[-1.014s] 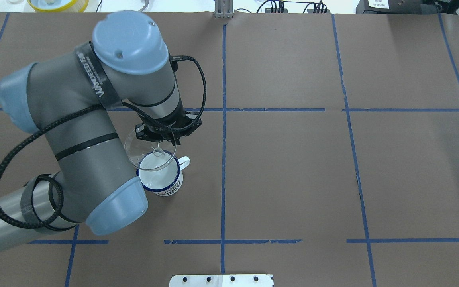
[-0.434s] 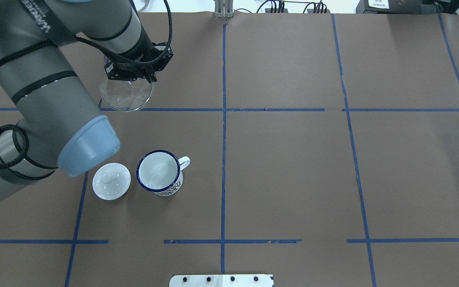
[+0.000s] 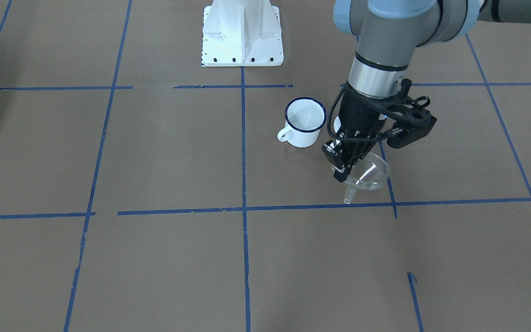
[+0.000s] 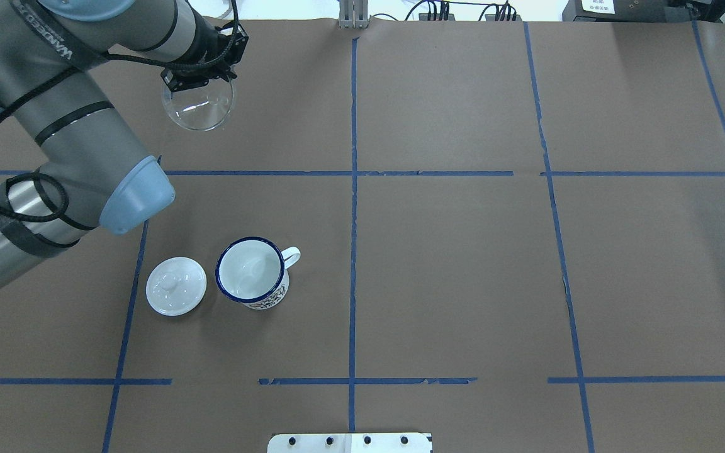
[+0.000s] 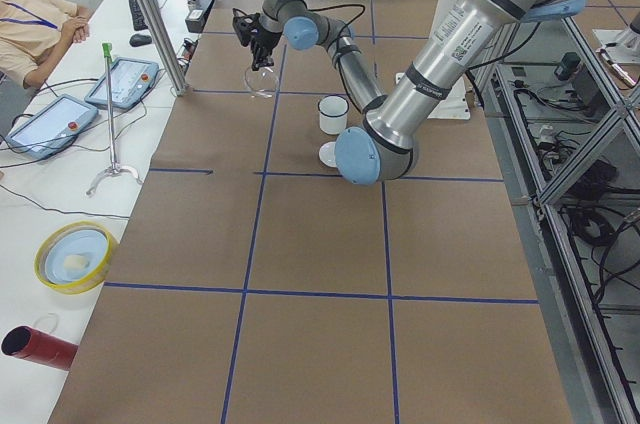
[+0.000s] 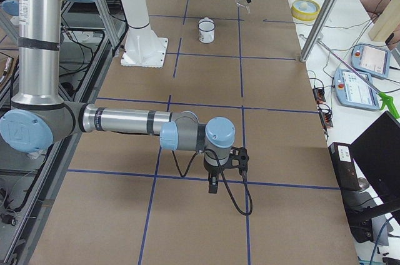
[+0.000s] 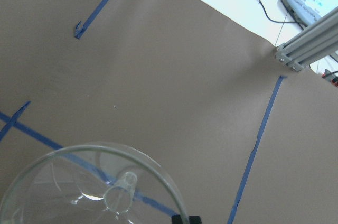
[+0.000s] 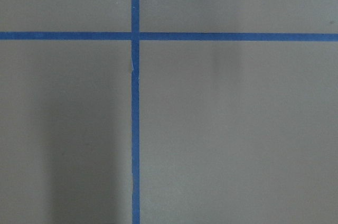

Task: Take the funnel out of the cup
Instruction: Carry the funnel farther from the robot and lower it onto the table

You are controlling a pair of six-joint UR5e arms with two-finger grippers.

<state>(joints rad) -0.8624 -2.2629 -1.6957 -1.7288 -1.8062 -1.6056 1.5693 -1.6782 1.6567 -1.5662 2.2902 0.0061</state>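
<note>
The clear funnel (image 4: 197,104) hangs from my left gripper (image 4: 201,80), which is shut on its rim over the far left of the table. In the front view the funnel (image 3: 369,174) is tilted, its spout well above the paper, with the left gripper (image 3: 343,169) at its rim. The left wrist view shows the funnel (image 7: 100,184) from above. The white cup (image 4: 252,272) with a dark blue rim stands empty and upright, well apart from the funnel; it also shows in the front view (image 3: 304,121). My right gripper (image 6: 213,185) shows only in the exterior right view, and it is open.
A white domed lid (image 4: 175,285) with a knob lies just left of the cup. The robot's base plate (image 3: 242,46) sits at the near table edge. A metal post (image 7: 303,49) and cables stand at the far edge. Blue tape lines cross the brown paper.
My left arm lifted the funnel out of the cup and carried it to the far left of the table. The lid beside the cup has come into view. The cup stayed put.
</note>
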